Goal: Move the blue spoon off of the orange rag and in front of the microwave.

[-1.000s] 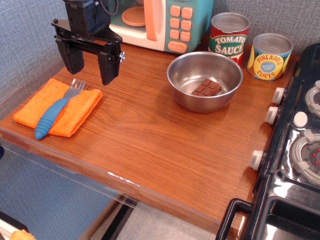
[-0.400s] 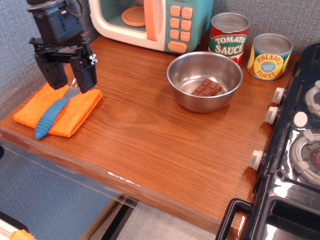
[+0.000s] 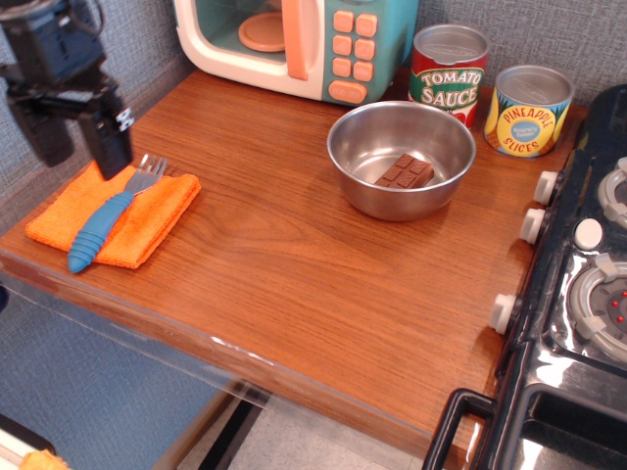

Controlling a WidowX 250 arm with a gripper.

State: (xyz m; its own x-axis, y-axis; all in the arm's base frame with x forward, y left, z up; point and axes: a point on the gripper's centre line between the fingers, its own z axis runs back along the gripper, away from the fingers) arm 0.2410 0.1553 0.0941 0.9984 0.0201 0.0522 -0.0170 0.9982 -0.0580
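A: The black gripper [image 3: 76, 140] has slid left, over the fuzzy orange rag's [image 3: 147, 215] left part, fingers spread and empty. It probably overshot.

B: The blue-handled, silver-pronged fork [image 3: 106, 223] lies untouched on that rag. Rightward, the teal-and-white toy microwave [image 3: 323, 49]; the steel bowl [image 3: 401, 157] holding chocolate leaves its front free.

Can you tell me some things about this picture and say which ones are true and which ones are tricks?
1. The blue fork lies on the orange rag. True.
2. The gripper is holding the fork. False: it hangs open over the rag's far left edge, holding nothing.
3. The metal bowl has a piece of chocolate in it. True.
4. The microwave door is shut. True: the orange plate inside shows through the window.
5. Two cans stand right of the microwave, tomato sauce and pineapple slices. True.
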